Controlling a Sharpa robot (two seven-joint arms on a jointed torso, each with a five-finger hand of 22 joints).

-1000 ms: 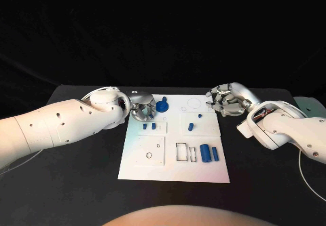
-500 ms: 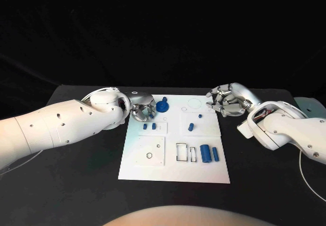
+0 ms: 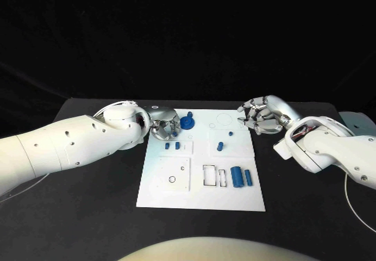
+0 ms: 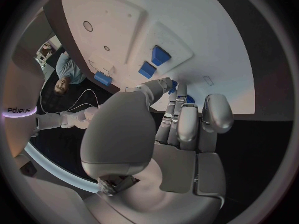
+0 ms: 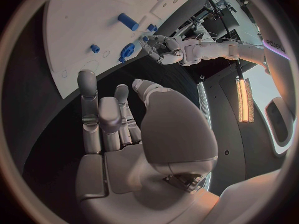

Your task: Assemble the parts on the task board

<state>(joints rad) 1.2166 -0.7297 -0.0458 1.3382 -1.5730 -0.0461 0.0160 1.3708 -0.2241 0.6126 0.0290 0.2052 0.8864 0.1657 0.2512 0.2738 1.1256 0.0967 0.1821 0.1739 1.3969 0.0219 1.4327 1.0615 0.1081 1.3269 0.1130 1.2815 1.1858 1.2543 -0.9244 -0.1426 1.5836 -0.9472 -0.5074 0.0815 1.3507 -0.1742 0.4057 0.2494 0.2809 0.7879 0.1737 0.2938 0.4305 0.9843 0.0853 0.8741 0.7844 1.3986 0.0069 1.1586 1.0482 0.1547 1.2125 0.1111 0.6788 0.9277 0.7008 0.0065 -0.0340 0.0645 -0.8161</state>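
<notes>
nothing's really moved: left hand (image 3: pixel 164 126) stays curled right beside the blue knob (image 3: pixel 188 120), can't tell if it's gripping; right hand (image 3: pixel 260 115) hangs empty, fingers loosely apart.

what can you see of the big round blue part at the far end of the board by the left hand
The round blue part looks like moulded plastic: a disc-like body with a small blue piece at its far edge. It sits at the task board's far end, left of centre. The left hand is right beside it, fingers reaching its edge; whether they grip it cannot be told.
</notes>
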